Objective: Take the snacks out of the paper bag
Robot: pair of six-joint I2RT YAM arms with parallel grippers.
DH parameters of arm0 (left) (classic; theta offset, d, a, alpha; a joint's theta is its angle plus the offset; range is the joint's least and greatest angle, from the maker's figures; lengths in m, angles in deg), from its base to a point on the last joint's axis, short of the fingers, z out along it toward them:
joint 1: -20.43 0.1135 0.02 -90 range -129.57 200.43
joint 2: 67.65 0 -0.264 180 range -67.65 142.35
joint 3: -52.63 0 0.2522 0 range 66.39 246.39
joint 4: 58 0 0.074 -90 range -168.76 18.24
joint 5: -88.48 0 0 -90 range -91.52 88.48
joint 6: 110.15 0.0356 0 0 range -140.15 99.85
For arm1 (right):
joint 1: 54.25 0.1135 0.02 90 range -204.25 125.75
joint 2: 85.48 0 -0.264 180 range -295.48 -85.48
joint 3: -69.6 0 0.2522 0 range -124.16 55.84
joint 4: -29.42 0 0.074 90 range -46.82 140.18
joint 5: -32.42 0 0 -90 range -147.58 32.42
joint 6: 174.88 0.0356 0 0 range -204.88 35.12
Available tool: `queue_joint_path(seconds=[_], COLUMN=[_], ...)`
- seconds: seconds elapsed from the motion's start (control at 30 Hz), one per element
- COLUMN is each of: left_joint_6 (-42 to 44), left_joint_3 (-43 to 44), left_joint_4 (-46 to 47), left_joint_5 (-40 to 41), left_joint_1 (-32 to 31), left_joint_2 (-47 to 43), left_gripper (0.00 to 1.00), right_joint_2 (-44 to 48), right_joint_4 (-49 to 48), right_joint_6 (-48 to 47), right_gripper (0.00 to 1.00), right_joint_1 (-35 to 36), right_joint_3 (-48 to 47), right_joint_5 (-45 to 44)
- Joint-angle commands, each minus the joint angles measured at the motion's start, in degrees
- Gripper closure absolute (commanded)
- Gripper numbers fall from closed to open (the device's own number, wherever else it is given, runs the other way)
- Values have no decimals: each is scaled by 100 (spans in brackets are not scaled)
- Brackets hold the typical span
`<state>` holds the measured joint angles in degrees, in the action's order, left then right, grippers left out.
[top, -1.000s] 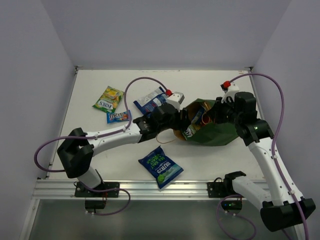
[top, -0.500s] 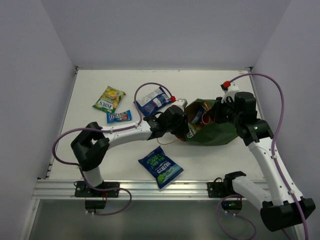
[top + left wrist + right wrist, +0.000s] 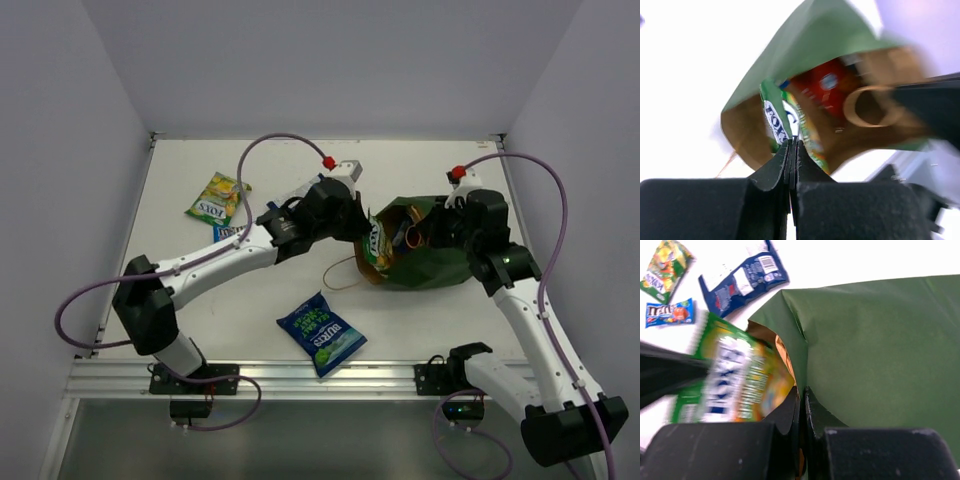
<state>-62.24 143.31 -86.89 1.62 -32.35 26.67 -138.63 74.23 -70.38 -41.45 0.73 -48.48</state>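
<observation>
My left gripper (image 3: 792,146) is pinched shut on the lower edge of the green-white packet (image 3: 776,116), the jaws meeting on a thin fold of film with no gap between them. The packet stands at the mouth of the paper bag (image 3: 428,265) and sits partly past the rim in the overhead view. My right gripper (image 3: 802,396) is closed on the bag's rim, green wall on one side and brown kraft on the other, which props the mouth open toward my left arm.

I judge the packet to be light and puffed with air, with slick film that could slide out of a shallow pinch. The flat crimped seam is the place to hold it, not the pillowy middle, where squeezing would crush what is inside. The bag is light too: stiff enough to stand open, but likely to drag across the desk (image 3: 430,170) if my right side lets go.

Deeper inside the bag lies a red packet (image 3: 827,89), just beside a looped cord handle (image 3: 860,107). I cannot tell what sits under it.

Out on the desk are a dark blue crisp bag (image 3: 322,333) near my bases, a yellow-green packet (image 3: 217,197), a small blue bar (image 3: 669,311) and another dark blue packet (image 3: 742,282).
</observation>
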Motion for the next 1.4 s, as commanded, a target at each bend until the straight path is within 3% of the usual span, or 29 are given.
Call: queue_joint_path(seconds=[0.0, 0.17, 0.27, 0.4, 0.5, 0.63, 0.83, 0.9, 0.93, 1.03, 1.13, 1.27, 1.37], left_joint_6=[245, 464, 710, 1000, 1018, 729, -1, -194, -221, -125, 217, 596, 868], left_joint_3=[595, 736, 631, -9, -309, -1360, -3217, -3762, -3877, -3984, -3677, -3132, -2605], left_joint_4=[-103, -507, -894, -1123, -1123, -615, -33, -208, -279, -481, -246, 457, 924], left_joint_5=[-103, -138, -41, 65, -14, -77, 512, 670, 732, 732, 287, -681, -771], left_joint_1=[48, 241, 671, 1382, 1542, 1639, 1919, 2095, 2165, 2307, 2289, 2114, 1509], left_joint_2=[-678, -1257, -1678, -2023, -2067, -2233, -2865, -3024, -3164, -3472, -3631, -3526, -3202], left_gripper=[100, 100, 100, 100, 100, 100, 99, 80, 60, 18, 8, 9, 13], right_joint_2=[-55, -126, -91, -73, -108, -108, -64, -91, -117, -231, -371, -687, -898], right_joint_4=[-81, -73, -73, -73, -73, -221, -397, -389, -363, -266, -240, 23, 138], right_joint_6=[281, 387, 492, 571, 510, 299, -237, -490, -579, -878, -967, -1186, -1239], right_gripper=[100, 100, 100, 100, 100, 100, 100, 100, 100, 100, 100, 100, 100], right_joint_1=[-23, -145, -418, -620, -620, -612, -603, -568, -550, -524, -524, -524, -524], right_joint_3=[150, 220, 246, 194, 98, 1, -61, -140, -166, -342, -561, -948, -1115], right_joint_5=[-655, -902, -840, -594, -515, 1, 601, 812, 882, 1110, 1479, 2112, 2271])
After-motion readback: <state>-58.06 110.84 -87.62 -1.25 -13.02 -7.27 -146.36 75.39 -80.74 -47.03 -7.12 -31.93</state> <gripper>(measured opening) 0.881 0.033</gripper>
